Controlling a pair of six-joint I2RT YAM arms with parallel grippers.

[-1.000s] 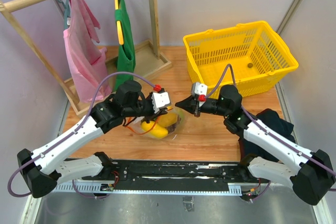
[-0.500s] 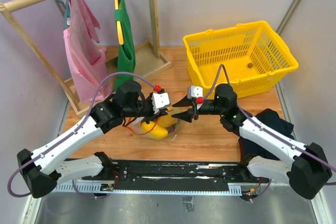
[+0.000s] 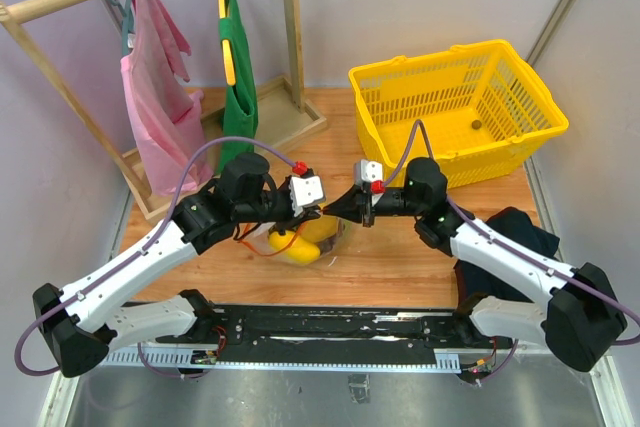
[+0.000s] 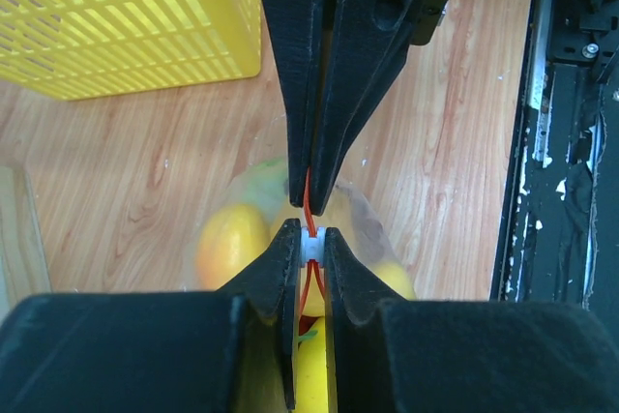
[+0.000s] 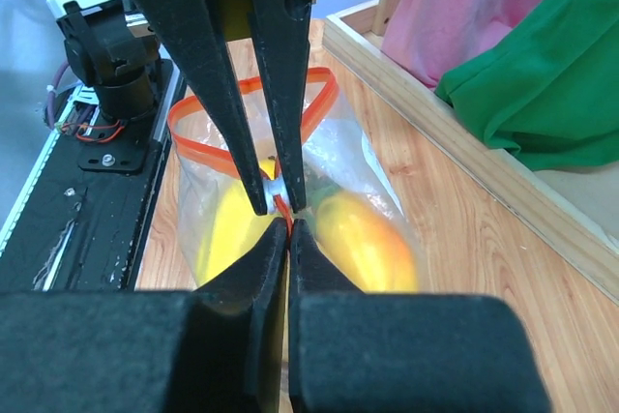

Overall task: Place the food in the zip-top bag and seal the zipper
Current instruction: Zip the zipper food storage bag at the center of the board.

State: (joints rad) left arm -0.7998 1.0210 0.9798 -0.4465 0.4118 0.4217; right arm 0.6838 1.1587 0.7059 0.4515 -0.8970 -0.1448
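The zip-top bag (image 3: 300, 239) is held up by its zipper over the wooden table between the arms, with yellow and orange food (image 3: 312, 232) inside. In the right wrist view the clear bag (image 5: 372, 166) holds a yellow piece (image 5: 227, 234) and an orange-yellow piece (image 5: 368, 234). Its red-orange zipper (image 5: 193, 147) gapes in a loop on the left. My left gripper (image 4: 311, 239) is shut on the white slider (image 4: 311, 247) of the zipper. My right gripper (image 5: 289, 226) is shut on the zipper strip right beside it. Both grippers meet tip to tip in the top view, the left gripper (image 3: 323, 209) next to the right gripper (image 3: 342, 205).
A yellow basket (image 3: 400, 97) stands at the back right with a small dark item (image 3: 476, 126) inside. A wooden clothes rack (image 3: 290, 117) with pink (image 3: 155, 87) and green (image 3: 238, 87) garments stands at the back left. A dark cloth (image 3: 525, 237) lies at the right.
My right gripper moved left to the bag's mouth, opened on the way, and has now shut on the zipper strip next to the left gripper. The left arm has not moved.
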